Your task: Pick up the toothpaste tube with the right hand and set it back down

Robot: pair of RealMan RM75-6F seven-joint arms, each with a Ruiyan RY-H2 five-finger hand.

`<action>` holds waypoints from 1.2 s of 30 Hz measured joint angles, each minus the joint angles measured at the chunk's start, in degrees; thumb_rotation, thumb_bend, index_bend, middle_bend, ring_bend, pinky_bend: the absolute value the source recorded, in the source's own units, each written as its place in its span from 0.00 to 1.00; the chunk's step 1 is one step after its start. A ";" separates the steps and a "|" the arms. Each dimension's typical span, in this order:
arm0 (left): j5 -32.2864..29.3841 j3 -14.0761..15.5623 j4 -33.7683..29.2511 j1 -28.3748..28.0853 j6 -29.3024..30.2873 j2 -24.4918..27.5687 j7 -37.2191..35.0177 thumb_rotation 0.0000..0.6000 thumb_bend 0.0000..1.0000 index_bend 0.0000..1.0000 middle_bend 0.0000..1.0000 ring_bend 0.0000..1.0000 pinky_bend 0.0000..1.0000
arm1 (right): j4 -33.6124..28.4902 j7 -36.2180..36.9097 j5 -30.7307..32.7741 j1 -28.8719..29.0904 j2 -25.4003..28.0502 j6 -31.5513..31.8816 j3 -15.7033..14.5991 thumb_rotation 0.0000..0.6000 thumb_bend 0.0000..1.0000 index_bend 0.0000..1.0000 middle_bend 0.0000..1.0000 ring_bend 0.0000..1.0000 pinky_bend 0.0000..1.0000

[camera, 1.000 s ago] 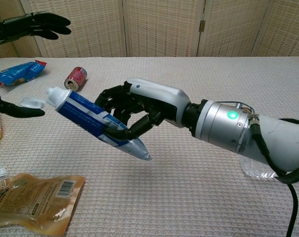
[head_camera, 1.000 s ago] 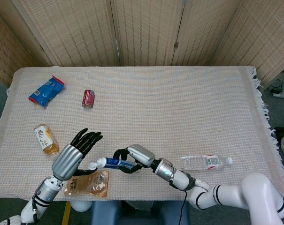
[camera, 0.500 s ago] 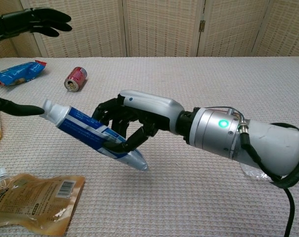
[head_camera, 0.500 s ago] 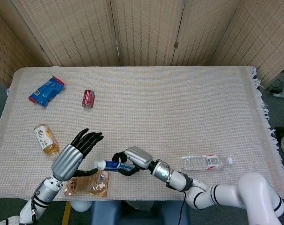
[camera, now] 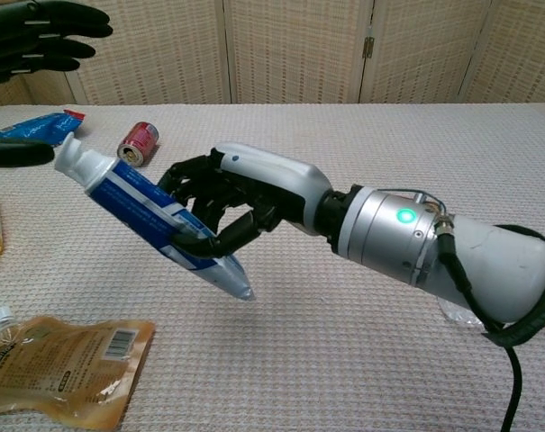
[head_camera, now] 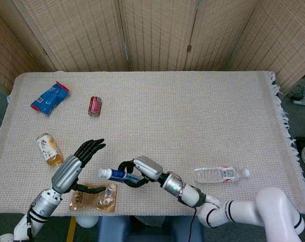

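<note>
The right hand (camera: pixel 222 202) held the toothpaste tube (camera: pixel 150 211) wrapped in its curled fingers, the tube tilted with its white cap end up and to the left and its crimped end low. It hung clear of the table (head_camera: pixel 192 121), above the near edge, just right of a yellow pouch (head_camera: pixel 93 197). The left hand (head_camera: pixel 74 166) hovered with fingers spread, gripping nothing, just beside the cap. The lift looked complete, so the hand-over to the left hand was the step in hand. The next move called for closing the left hand on the cap end while the right hand still held the tube.
</note>
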 measured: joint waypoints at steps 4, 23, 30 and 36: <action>0.91 -0.14 0.03 -1.12 0.12 -0.32 -3.89 0.05 0.11 0.05 0.03 0.01 0.00 | -0.73 -1.63 0.77 0.09 -1.54 0.19 0.81 1.00 0.83 0.71 0.61 0.59 0.46; -1.63 -0.25 -0.44 -3.77 -4.92 -2.57 2.86 0.00 0.11 0.04 0.03 0.00 0.00 | -2.72 -6.92 4.59 0.03 -5.69 0.12 4.16 1.00 0.84 0.75 0.64 0.62 0.48; -2.57 0.18 -0.43 -4.10 -6.52 -2.63 8.03 0.00 0.11 0.04 0.03 0.00 0.00 | -3.87 -9.80 6.57 -0.05 -5.93 -0.88 5.05 1.00 0.87 0.75 0.65 0.62 0.48; -2.96 0.65 -0.63 -4.32 -7.38 -2.37 9.72 0.00 0.11 0.04 0.03 0.00 0.00 | -4.25 -10.86 7.14 -0.21 -6.32 -1.13 5.54 1.00 0.87 0.76 0.65 0.63 0.49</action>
